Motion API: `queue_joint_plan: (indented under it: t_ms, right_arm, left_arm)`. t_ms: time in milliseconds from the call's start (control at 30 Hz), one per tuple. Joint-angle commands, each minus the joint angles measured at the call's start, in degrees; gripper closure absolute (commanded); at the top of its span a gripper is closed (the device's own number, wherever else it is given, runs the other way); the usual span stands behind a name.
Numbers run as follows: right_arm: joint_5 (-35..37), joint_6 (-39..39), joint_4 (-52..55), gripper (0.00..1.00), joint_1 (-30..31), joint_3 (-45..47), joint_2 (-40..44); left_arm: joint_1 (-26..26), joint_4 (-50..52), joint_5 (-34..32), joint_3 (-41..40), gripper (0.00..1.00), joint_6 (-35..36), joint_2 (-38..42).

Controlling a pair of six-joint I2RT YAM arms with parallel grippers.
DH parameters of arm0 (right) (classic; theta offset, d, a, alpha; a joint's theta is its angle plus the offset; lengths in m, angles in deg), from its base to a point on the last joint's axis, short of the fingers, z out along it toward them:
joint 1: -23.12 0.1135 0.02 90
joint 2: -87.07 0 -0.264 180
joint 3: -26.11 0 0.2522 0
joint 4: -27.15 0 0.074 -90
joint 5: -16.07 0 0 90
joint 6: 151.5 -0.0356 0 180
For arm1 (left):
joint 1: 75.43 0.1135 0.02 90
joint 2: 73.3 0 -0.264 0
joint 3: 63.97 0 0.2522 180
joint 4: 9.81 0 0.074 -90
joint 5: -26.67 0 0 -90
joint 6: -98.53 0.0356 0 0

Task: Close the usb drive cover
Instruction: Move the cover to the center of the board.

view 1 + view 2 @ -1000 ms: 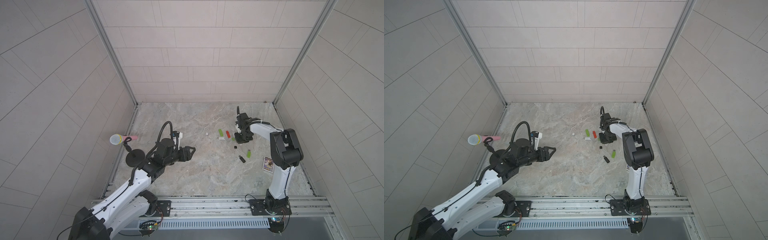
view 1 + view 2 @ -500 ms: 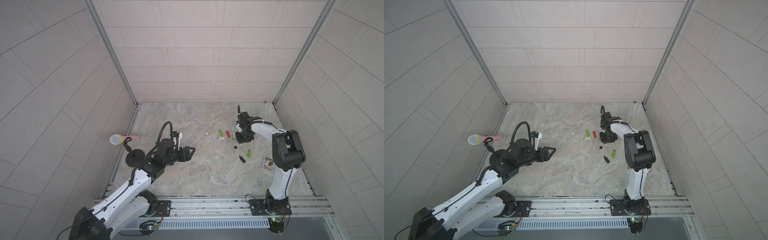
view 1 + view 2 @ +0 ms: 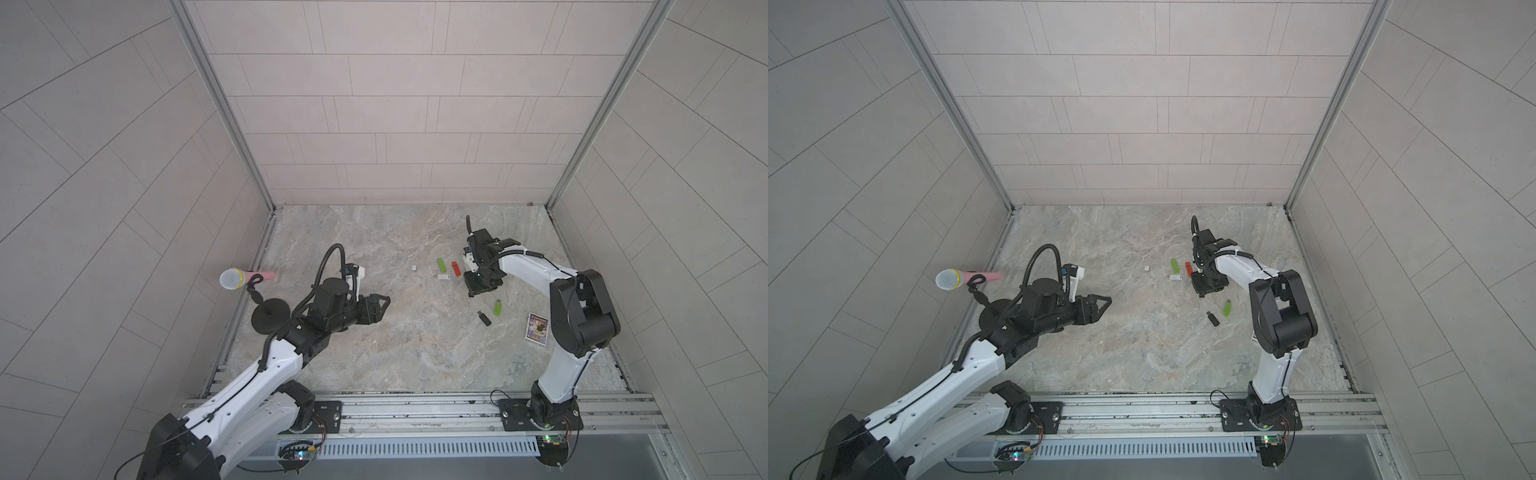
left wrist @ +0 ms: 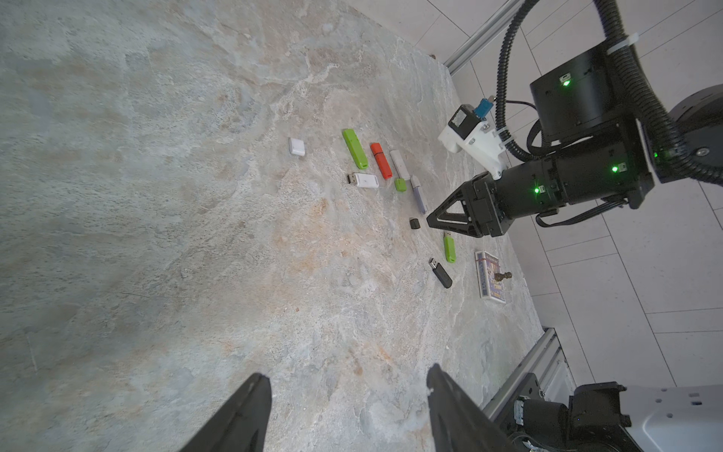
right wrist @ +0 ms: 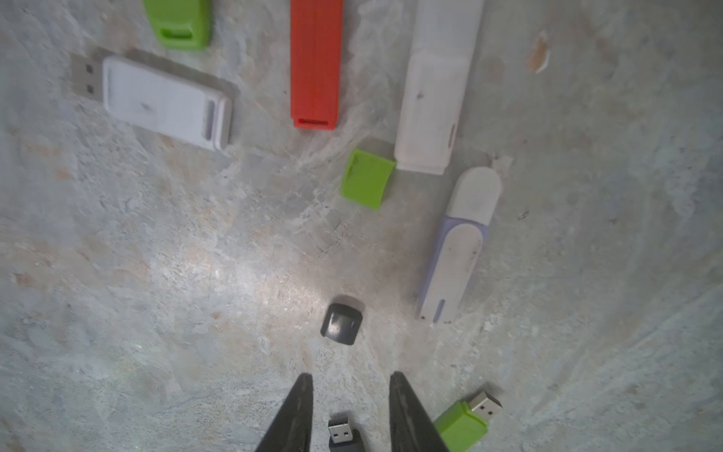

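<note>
- The right arm's fingers point(image 5: 301, 403) are standing slightly apart, gripping nothing, tips pointing at the small black plastic cap point(image 5: 341, 324) lying loose on the marble-patterned tabletop point(image 5: 156, 313)
- The black usb drive point(image 5: 344, 432), plug bare, is lying near that cap, showing between those fingers
- The left arm's fingers point(image 4: 250, 411) are gaping wide, empty, well apart from the drives
- Seven drives are lying there, three of them uncapped, with three loose caps

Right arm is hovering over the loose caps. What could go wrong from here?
The black cap is small and the right gripper is only narrowly open, so a finger may knock it away. The green cap sits right at the long white drive's corner; grabbing it could shove that drive.
</note>
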State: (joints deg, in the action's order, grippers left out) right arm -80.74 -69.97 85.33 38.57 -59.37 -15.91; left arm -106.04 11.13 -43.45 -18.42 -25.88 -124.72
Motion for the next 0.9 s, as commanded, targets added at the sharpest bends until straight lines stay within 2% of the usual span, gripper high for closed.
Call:
queue_joint_plan:
  t_ms: [0, 633, 867]
  right_arm:
    - [1.0, -1.6, 0.6, 0.63, 0.4, 0.0, -1.4]
    - [0.4, -3.2, 0.4, 0.61, 0.6, -2.8, -7.3]
    - [0.9, -4.2, 0.5, 0.66, 0.7, -3.4, -8.9]
  left_arm:
    - [0.4, -0.5, 0.0, -0.2, 0.3, 1.1, 0.6]
    - [0.3, -0.5, 0.0, -0.3, 0.3, 0.7, 0.4]
    - [0.5, -0.5, 0.4, -0.2, 0.3, 0.8, 0.1]
